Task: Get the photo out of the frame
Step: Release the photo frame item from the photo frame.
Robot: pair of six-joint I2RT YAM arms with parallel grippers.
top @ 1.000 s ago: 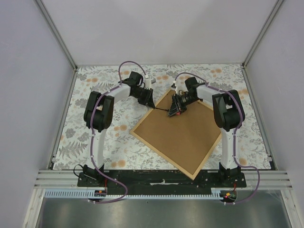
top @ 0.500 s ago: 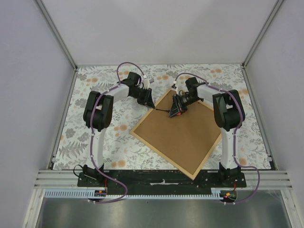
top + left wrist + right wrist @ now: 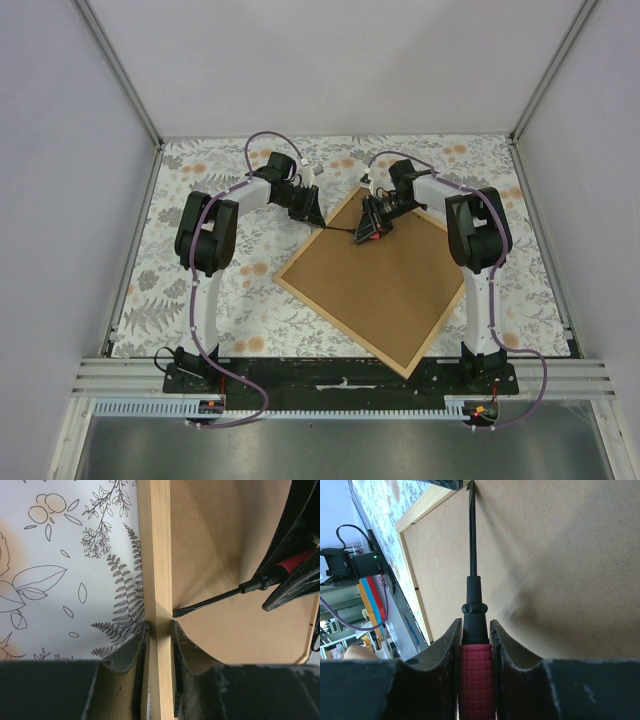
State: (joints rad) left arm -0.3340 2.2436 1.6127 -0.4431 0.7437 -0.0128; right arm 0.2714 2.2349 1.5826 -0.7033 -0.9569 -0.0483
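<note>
Top external view: one frame (image 3: 385, 280) lies flat on the floral-patterned worktop (image 3: 170, 290), back side up, so only its brown backing board (image 3: 560, 555) and thin light-tan wooden border show. It is turned like a diamond, with its nearest corner by the near edge, closer to the right arm's base, and its farthest corner beside the right arm. Two arms reach over it from the two bases, and both meet at the frame's far-left edge. The left claw (image 3: 159, 625) has its two fingers closed on the one wooden strip (image 3: 157, 555) of that edge, one finger on the outer side over the worktop and one on the inner side over the board. The right claw (image 3: 475, 625) is clamped with its two fingers on the red ribbed handle of a single screwdriver (image 3: 472, 580), which has a black collar and a slim dark shaft. The shaft points at the left claw. In the left wrist view its tip sits at the seam where the backing board meets the strip, just beside the inner finger of the left claw.
</note>
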